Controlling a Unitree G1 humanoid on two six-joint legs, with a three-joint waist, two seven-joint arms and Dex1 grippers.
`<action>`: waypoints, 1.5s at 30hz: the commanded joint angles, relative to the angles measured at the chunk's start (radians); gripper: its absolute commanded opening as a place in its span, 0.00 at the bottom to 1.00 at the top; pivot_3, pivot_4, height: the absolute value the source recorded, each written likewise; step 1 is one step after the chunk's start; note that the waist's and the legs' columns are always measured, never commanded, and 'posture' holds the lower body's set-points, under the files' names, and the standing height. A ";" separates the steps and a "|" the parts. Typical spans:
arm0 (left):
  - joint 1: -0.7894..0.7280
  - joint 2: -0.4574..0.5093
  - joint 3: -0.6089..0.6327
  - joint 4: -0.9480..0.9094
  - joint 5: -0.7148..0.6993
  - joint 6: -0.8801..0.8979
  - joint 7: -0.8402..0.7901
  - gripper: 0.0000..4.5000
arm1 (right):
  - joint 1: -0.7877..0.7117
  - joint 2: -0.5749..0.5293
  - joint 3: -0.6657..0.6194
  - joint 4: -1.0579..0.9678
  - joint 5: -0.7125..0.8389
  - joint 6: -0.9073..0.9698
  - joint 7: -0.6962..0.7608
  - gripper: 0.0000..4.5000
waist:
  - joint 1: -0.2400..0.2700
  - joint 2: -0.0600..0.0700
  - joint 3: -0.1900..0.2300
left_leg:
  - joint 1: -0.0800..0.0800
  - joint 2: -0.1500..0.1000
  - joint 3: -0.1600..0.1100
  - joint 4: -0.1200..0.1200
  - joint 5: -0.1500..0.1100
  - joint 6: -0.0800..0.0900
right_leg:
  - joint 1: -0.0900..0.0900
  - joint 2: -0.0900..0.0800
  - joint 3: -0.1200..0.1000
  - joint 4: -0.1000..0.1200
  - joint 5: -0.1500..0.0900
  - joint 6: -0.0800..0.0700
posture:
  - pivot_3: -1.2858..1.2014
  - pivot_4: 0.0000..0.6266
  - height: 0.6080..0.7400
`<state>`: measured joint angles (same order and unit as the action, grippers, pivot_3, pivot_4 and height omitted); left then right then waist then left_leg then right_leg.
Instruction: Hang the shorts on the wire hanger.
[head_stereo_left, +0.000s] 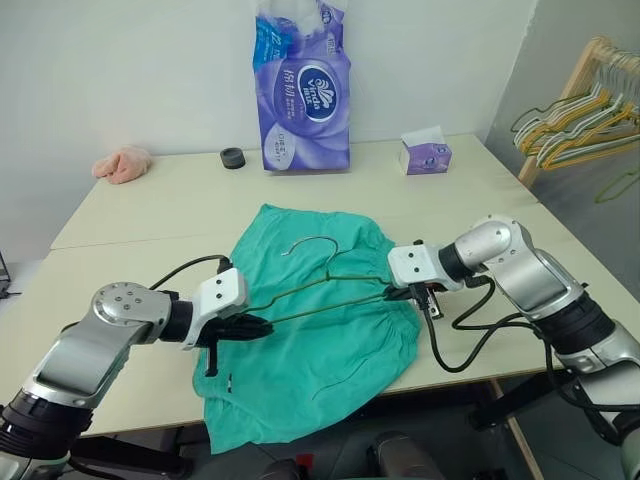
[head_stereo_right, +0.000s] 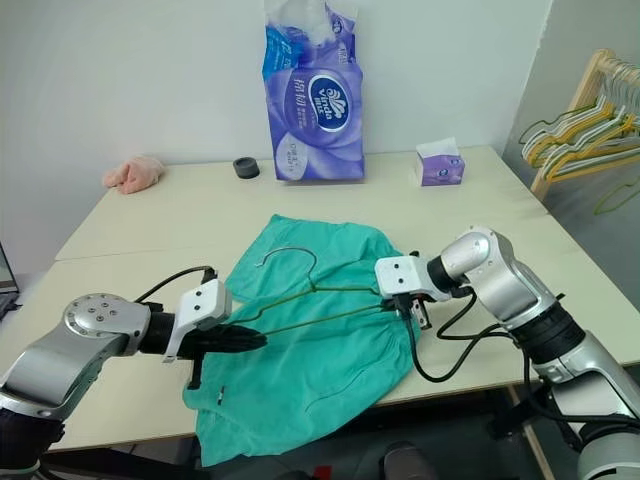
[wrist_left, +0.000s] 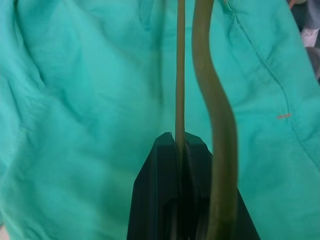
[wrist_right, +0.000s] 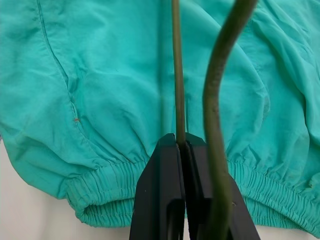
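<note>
The shorts (head_stereo_left: 310, 320) lay spread out flat on the tabletop (head_stereo_left: 160, 215), with their near edge hanging a little over the near side. The wire hanger (head_stereo_left: 325, 285) was above the shorts, held up at both ends, with its hook pointing to the far side. The left gripper (head_stereo_left: 262, 326) had its fingers (wrist_left: 160, 190) pressed together on the hanger's straight bottom wire at the left end. The right gripper (head_stereo_left: 392, 292) had its fingers (wrist_right: 162, 195) pinched tight on the same wire at the right end, just over the stretchy waistband of the shorts. At the far side of the tabletop stood a big purple pack of tissue rolls (head_stereo_left: 305, 95), a small purple tissue box (head_stereo_left: 427, 153), a little black ring (head_stereo_left: 233, 157) and a fluffy pink cloth (head_stereo_left: 122, 163). A rack of yellow and green hangers (head_stereo_left: 585, 110) stood to the far right.
</note>
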<state>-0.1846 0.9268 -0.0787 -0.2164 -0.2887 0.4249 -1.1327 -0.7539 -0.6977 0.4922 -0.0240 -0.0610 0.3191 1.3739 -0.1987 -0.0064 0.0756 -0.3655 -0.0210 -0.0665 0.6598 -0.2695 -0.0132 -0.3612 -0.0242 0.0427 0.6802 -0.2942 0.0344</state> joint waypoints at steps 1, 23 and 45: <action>-0.036 -0.038 0.054 0.057 0.032 -0.079 0.076 0.23 | 0.010 -0.016 -0.022 -0.032 0.006 0.000 0.008 0.00 | 0.001 -0.001 0.000 | 0.000 0.000 0.000 0.000 0.000 0.000 | 0.000 0.000 0.000 0.000 0.000 0.000 | 0.43 0.03 1.00; 0.064 -0.138 0.378 0.087 -0.170 0.064 0.228 0.64 | 0.279 -0.161 -0.347 -0.032 0.265 0.491 -0.082 0.00 | 0.004 -0.002 -0.001 | -0.003 0.000 0.000 0.001 0.000 -0.001 | -0.003 -0.001 0.000 0.000 0.001 -0.001 | 0.41 0.04 1.00; 0.180 -0.067 0.230 -0.067 -0.092 -0.132 0.034 0.99 | 0.512 -0.216 -0.555 -0.023 0.497 0.822 -0.280 0.00 | -0.028 -0.001 0.000 | -0.010 0.001 0.005 0.001 0.000 0.000 | -0.009 0.002 0.003 0.000 -0.002 0.003 | 0.41 0.06 1.00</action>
<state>-0.0032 0.8395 0.1472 -0.2470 -0.3912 0.3187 -1.0958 -0.2175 -0.9102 -0.0545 -0.0259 0.4167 1.1309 1.1034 -0.2265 -0.0071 0.0754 -0.3757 -0.0197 -0.0608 0.6613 -0.2696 -0.0134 -0.3702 -0.0226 0.0459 0.6805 -0.2959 0.0377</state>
